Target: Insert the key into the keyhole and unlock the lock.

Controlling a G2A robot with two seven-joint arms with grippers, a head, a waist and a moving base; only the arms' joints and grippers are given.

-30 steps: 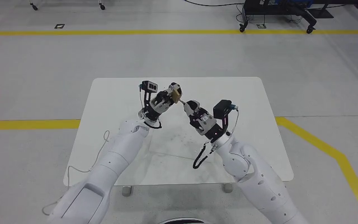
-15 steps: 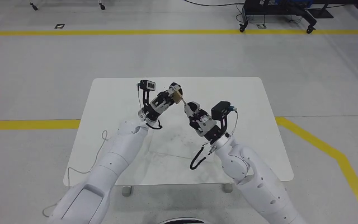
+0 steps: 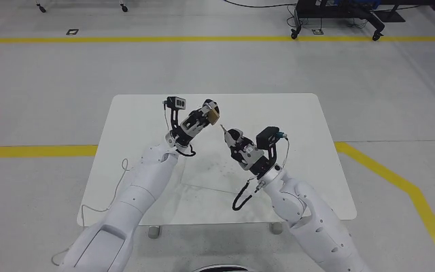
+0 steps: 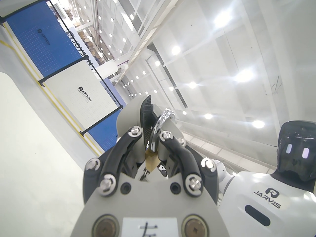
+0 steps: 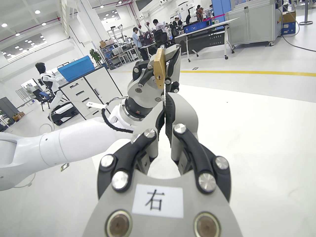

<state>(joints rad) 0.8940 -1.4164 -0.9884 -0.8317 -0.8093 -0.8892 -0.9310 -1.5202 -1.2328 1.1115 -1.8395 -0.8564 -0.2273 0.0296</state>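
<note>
Above the tabletop near its far edge, the left gripper pinches the padlock with its keyhole facing the right gripper, whose fingers, pressed together on the key, aim it just short of entry.

A: The lock?
B: Brass, with a silver shackle — clamped in the left gripper above the table, keyhole facing the right gripper.
A: And the key?
B: A thin sliver pinched at the right gripper's tips, just short of the lock.
</note>
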